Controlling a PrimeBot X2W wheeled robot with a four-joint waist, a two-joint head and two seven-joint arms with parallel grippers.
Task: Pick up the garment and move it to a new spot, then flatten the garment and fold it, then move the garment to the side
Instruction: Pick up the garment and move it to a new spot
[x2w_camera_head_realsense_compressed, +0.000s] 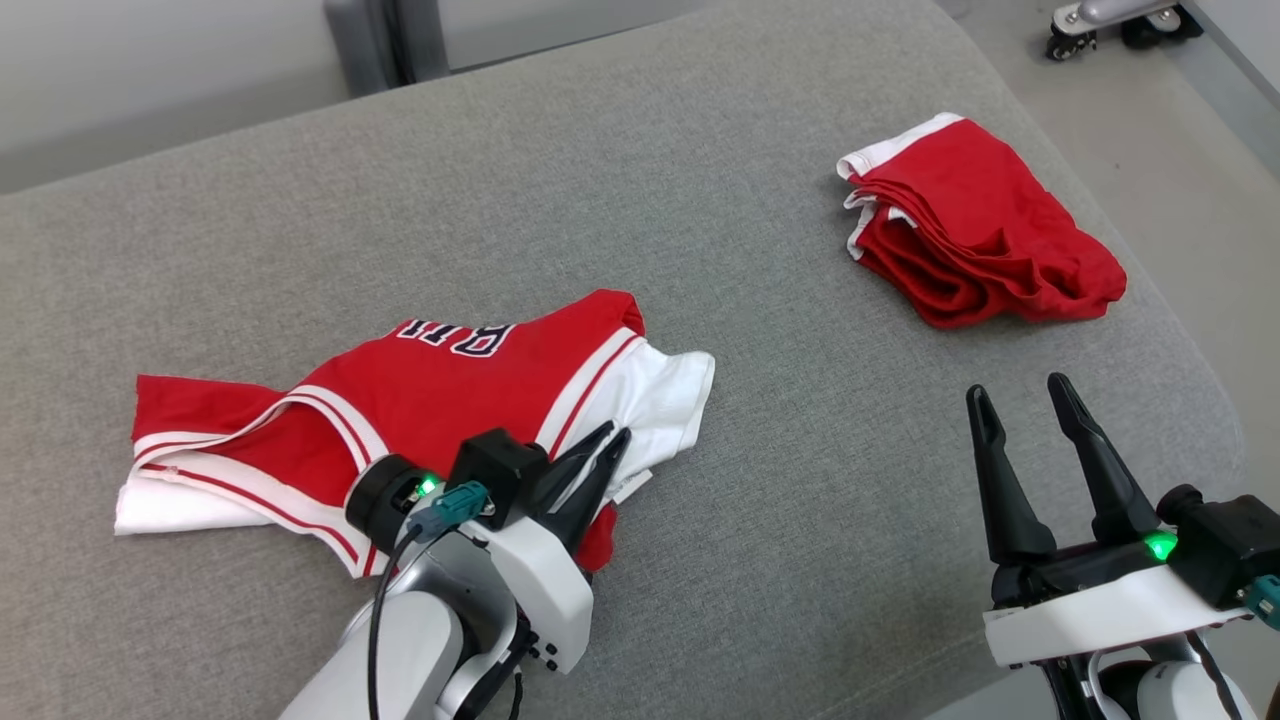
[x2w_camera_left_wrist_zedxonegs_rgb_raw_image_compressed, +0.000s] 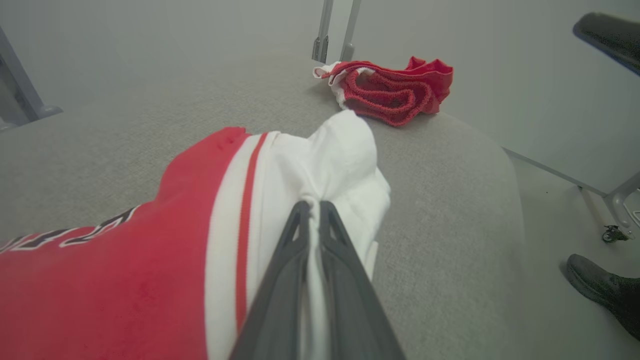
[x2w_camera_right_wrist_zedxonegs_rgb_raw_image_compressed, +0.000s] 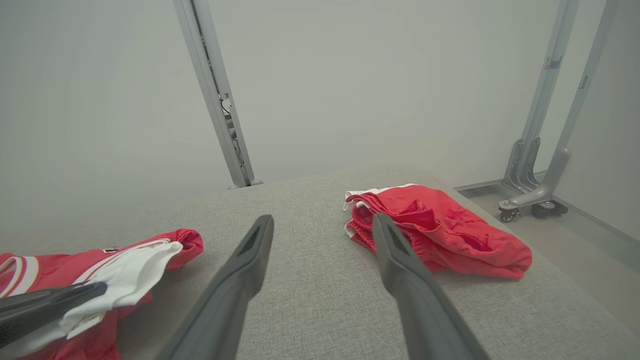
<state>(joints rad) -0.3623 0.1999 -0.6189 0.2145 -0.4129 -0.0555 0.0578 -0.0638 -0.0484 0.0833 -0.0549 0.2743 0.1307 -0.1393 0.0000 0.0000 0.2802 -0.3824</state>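
Even, soft light, faint shadows — wrist views hazy, near fingers (x2w_camera_left_wrist_zedxonegs_rgb_raw_image_compressed: 300, 280) blurred; head view sharp.

The crumpled red-and-white jersey (x2w_camera_head_realsense_compressed: 420, 400) lies near left on the grey fabric cushion (x2w_camera_head_realsense_compressed: 700, 200); the folded red shorts (x2w_camera_head_realsense_compressed: 985, 230) lie well apart, far right.

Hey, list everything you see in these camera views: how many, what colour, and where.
jersey: one, red and white with lettering, crumpled on the cushion's left side
folded garment: one, red with white trim, on the cushion's far right
cushion: one, grey, under both garments
wheeled metal frame: one, grey, on the floor past the far right corner
shoe: one, dark, a person's, on the floor beside the cushion
left tool: one, dark fingers, shut on the jersey's white part
right tool: one, dark fingers, open, over the cushion's near right
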